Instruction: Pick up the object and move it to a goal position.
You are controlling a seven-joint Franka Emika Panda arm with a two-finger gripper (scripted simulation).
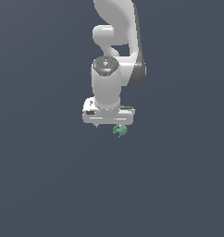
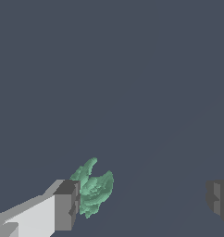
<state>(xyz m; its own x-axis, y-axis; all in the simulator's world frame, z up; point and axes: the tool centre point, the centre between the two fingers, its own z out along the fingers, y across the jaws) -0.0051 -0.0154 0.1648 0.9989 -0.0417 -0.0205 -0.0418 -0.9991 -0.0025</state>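
The object [image 2: 94, 189] is a tiny teal-green lumpy thing with small prongs. In the wrist view it lies against the inner face of one dark fingertip [image 2: 67, 203], while the other fingertip [image 2: 219, 200] stands far from it. My gripper [image 2: 144, 202] is open, with a wide gap between the jaws and only one side touching the object. In the exterior view the object [image 1: 120, 131] shows just under the white hand, toward that view's right, and the gripper [image 1: 109, 127] points straight down. Its fingers are mostly hidden by the hand there.
The white arm [image 1: 118, 37] rises behind the hand toward the top of the exterior view. Everything around is a flat, uniform dark grey-blue surface [image 1: 49, 185] with no other objects or edges in sight.
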